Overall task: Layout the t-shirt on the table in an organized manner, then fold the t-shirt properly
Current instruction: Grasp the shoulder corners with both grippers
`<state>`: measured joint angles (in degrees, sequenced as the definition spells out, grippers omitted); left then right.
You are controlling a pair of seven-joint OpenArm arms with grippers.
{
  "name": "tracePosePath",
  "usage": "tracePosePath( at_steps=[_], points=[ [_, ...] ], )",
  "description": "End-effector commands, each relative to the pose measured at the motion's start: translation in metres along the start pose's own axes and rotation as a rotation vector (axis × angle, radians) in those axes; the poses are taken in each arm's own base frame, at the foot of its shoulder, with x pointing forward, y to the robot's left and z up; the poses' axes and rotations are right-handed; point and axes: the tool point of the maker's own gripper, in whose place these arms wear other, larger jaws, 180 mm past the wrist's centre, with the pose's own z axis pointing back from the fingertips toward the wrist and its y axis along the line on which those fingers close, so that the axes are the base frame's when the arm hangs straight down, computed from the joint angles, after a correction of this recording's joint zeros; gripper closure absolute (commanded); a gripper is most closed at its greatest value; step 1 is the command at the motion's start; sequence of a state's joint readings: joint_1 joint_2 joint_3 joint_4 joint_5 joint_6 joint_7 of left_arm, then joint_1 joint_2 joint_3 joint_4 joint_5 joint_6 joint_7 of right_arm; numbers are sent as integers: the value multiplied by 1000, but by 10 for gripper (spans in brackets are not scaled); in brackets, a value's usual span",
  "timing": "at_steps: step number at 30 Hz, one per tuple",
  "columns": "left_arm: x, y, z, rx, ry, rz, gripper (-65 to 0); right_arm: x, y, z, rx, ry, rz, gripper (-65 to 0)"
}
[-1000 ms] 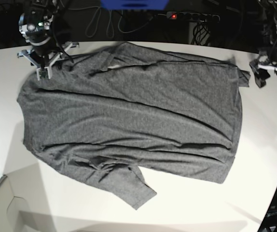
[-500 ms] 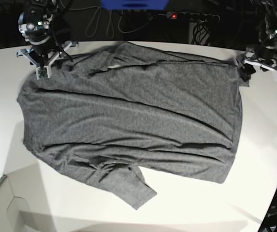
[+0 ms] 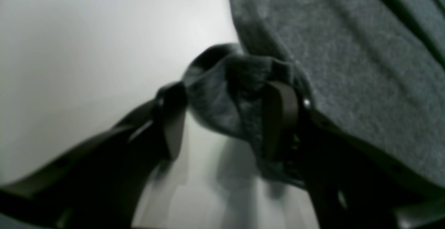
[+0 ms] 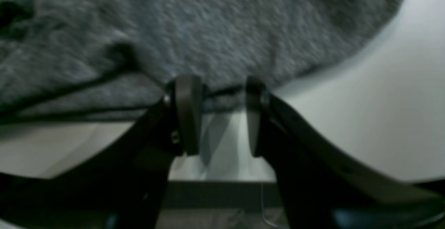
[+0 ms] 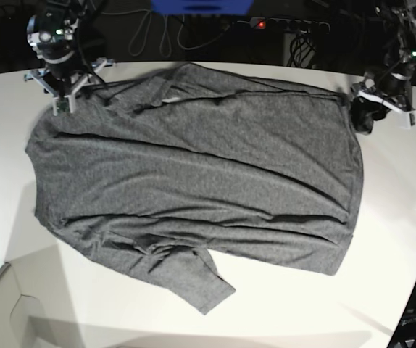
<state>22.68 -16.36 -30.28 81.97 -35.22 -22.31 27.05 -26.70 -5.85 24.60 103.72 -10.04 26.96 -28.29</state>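
On the left wrist view, my left claw (image 3: 222,117) has a bunched corner of the t-shirt (image 3: 347,65) between its half-closed jaws. On the right wrist view, my right claw (image 4: 219,114) is at a thin hem, jaws part open. On the base view, the shirt lies spread on the surface (image 5: 404,217). It looks soft and limp, so I would grip hems and corners.

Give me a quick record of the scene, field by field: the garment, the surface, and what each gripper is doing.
garment: t-shirt, dark grey, spread mostly flat, wrinkled
surface: table, white
left gripper: fingers around a bunched corner of the shirt's edge
right gripper: at the shirt's edge, jaws apart; grip not clear
fold: not yet begun
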Motion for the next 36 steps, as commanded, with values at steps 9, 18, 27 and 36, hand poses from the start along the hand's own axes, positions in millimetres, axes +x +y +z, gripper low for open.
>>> tracePosePath(
  at_steps=[9,18,27,36],
  points=[
    [6,1,2,-3,1,-23,-243,5,-12,4,-31,-28,-11,-219],
    [21,14,25,39,-52,-36,0,6,-12,5,-31,-29,-12,-218],
    [30,-5,59,19,-75,-128,-1,7,-7,4,-21,-31,-13,-222],
    [7,-16,83,48,25,-105,-1,25,17,17,24,-85,8,-281]
  ],
)
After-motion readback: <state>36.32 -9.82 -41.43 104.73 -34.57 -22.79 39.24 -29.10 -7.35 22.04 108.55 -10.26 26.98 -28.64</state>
